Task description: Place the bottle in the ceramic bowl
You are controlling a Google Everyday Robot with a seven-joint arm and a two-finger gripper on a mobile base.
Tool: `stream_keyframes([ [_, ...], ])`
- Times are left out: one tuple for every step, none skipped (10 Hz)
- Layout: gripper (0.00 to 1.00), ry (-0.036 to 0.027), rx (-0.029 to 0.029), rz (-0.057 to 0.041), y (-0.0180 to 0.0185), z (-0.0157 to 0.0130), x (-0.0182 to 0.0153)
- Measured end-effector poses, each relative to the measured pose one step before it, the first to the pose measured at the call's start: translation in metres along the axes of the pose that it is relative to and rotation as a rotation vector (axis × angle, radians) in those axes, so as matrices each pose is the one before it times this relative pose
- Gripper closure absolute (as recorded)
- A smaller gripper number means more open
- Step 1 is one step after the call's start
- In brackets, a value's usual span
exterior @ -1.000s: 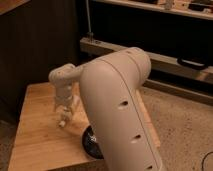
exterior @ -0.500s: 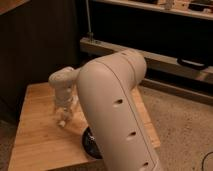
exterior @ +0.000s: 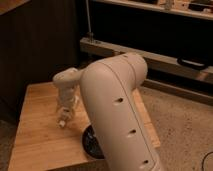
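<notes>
My gripper hangs from the off-white wrist over the left-middle of the wooden table, pointing down, just above the surface. The ceramic bowl is glossy black and sits on the table to the gripper's lower right. Only its left edge shows, since my big off-white arm link covers the rest. I cannot pick out the bottle. A small pale shape at the gripper's lower tip cannot be told apart from the gripper itself.
The table's front edge and left edge are near the gripper. Speckled floor lies to the right. A dark wooden wall and a low shelf with a metal rail stand behind the table.
The big arm link is at about the same place and covers about as much of the black bowl as before. The gripper stays at about the same spot over the table.
</notes>
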Motion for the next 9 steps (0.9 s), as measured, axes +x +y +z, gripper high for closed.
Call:
stream_keyframes([
  [0.35,0.00326,-0.01383,-0.01008,-0.00175,0.00089,-0.00238],
  [0.35,0.00134,-0.00549,-0.00476,-0.00085,0.00089,-0.00169],
  [0.35,0.00254,-0.00221,-0.00372,0.00001,0.00156,-0.00033],
  [0.35,0.00240,-0.00117,-0.00522,0.00106,0.00241,-0.00084],
  [0.35,0.00250,0.00178,-0.00128,0.00033,0.00226,-0.00183],
  [0.35,0.00440,0.00992,0.00246,-0.00183,0.00099,-0.00218],
  [0.35,0.00103,0.00864,-0.00062,0.00032,0.00093,-0.00172],
  [0.35,0.00019,0.01319,0.00254,0.00288,0.00155,-0.00064],
  [0.35,-0.00040,0.00737,0.00448,0.00110,0.00096,-0.00060],
])
